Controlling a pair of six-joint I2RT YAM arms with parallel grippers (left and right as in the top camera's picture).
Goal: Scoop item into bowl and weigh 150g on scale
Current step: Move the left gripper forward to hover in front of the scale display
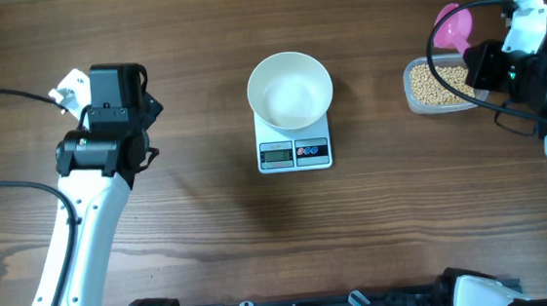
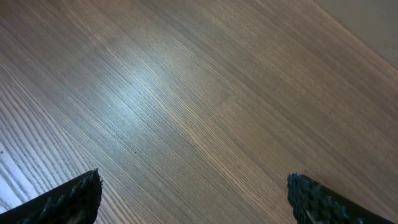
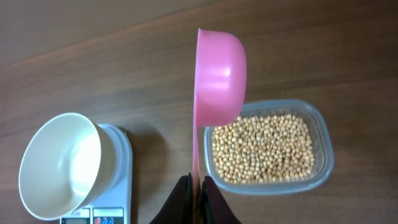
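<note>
One brown wood-grain table (image 1: 193,247) fills the overhead view. The scale (image 1: 294,153) sits mid-table with the white bowl (image 1: 290,91) on it; its display digits are too small to read. Right of the scale, well apart, a clear tub (image 1: 409,89) holds the beans (image 1: 439,83).

Left wrist view: the left gripper (image 2: 193,183) has its jaws wide apart above the wood.

Right wrist view: the right gripper (image 3: 199,190) is clamped on the handle of a pink scoop (image 3: 219,74), which is held on edge at the tub.

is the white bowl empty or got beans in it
Empty: the bowl shows bare white inside in both views; the beans sit in the tub.
</note>
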